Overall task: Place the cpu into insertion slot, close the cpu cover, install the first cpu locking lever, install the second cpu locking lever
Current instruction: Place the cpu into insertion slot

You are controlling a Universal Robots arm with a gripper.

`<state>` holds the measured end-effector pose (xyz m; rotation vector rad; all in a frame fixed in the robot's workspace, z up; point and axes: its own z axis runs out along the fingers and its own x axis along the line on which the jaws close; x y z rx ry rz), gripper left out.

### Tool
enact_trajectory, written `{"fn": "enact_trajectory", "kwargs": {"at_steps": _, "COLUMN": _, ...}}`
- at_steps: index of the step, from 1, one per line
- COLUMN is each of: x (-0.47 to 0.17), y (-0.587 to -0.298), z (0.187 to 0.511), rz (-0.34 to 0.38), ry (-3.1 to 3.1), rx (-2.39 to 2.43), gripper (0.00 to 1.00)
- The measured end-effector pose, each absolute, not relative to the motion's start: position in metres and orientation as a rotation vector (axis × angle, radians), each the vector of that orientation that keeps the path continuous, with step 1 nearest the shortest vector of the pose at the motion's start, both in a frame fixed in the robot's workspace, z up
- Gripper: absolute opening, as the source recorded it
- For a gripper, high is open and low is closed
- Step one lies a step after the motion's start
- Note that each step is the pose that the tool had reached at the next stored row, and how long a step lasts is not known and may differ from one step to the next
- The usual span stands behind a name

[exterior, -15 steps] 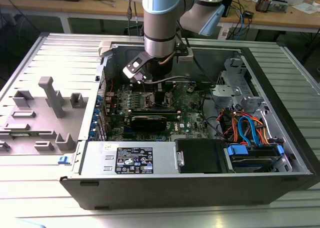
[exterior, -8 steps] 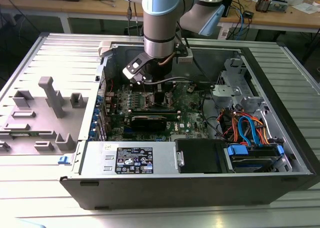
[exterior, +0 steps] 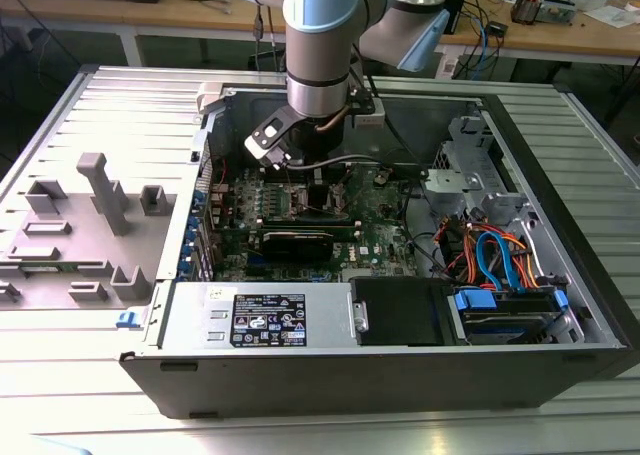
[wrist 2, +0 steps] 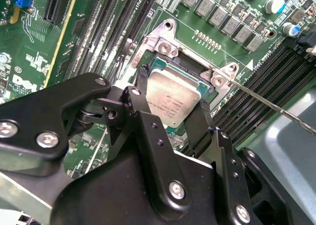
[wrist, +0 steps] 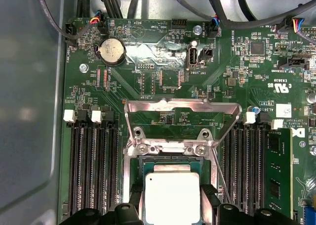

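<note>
The cpu (wrist 2: 174, 99), a silver-topped square chip, lies between my two black fingers (wrist 2: 141, 81), which press on its opposite sides. It is at the insertion slot (wrist: 148, 165); I cannot tell if it is fully seated. In the first wrist view the cpu (wrist: 172, 193) sits between the fingertips of the gripper (wrist: 172, 205). The cpu cover (wrist: 182, 106) stands swung back, open, beyond the slot. A thin locking lever (wrist 2: 266, 104) sticks out unlatched beside the socket. In the exterior view the gripper (exterior: 315, 178) reaches down into the open case over the green motherboard (exterior: 385, 240).
Long black memory slots (wrist: 94, 165) flank the socket on both sides. A coin battery (wrist: 110, 52) and black cables (wrist: 123, 2) lie beyond the cover. The case holds a power supply (exterior: 270, 315) and a drive cage with blue cables (exterior: 500, 265). A grey fixture (exterior: 100, 200) stands outside.
</note>
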<state>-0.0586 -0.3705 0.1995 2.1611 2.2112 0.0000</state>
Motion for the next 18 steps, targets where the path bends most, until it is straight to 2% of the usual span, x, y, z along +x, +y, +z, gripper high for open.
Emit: {"fn": "enact_trajectory", "kwargs": {"at_steps": 18, "x": -0.0577, "y": -0.3704, "z": 0.1986, "rz": 0.0, "ry": 2.21, "rx": 2.162, "gripper": 0.55}}
